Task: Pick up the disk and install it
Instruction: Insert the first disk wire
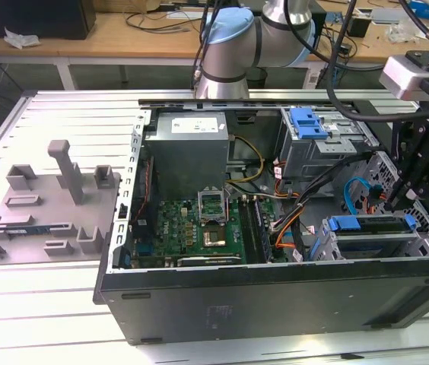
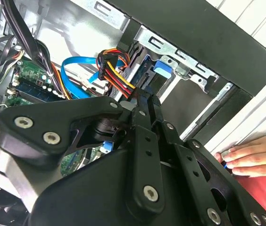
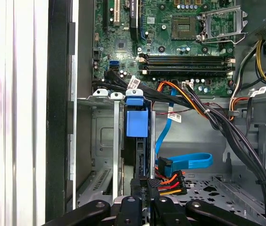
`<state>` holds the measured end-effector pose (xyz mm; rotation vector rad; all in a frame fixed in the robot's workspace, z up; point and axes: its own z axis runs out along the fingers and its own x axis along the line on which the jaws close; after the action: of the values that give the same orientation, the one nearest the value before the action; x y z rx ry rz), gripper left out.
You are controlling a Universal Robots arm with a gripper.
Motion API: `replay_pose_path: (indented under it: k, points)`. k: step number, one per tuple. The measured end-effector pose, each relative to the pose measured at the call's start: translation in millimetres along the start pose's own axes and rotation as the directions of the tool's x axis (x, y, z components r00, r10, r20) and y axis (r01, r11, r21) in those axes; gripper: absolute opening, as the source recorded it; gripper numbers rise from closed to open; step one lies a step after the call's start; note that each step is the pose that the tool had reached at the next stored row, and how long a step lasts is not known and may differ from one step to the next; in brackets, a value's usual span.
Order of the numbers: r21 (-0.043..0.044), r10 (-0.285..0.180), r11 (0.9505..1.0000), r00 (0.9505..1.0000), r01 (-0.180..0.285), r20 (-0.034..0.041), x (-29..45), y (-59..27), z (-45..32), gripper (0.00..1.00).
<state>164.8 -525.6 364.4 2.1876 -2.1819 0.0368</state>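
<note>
Pincer (image 3: 145, 198) at disk (image 3: 137, 123) (blue-framed)

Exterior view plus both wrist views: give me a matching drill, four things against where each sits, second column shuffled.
Things
1. disk
2. grey fixture
3. hand
4. gripper

Places
A. on the table at the exterior view's left, apart from the case
B. reaching down into the case at the exterior view's right
C. slotted on edge in the drive cage inside the case
D. on the table right beside the case's outer wall

Pairs: 1-C, 2-A, 3-D, 4-B
</note>
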Motion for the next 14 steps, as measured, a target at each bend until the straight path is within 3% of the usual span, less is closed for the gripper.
replay_pose_path:
  k: [6,10,14]
  points:
    - [0.0,0.0,1.0,1.0,0.0,-0.0001,0.0,0.0,0.0,0.16]
    - [0.0,0.0,1.0,0.9999,0.0,0.0127,1.9,0.0,0.2,0.16]
    - [0.0,0.0,1.0,0.9998,0.0,0.0207,4.0,0.0,0.3,0.16]
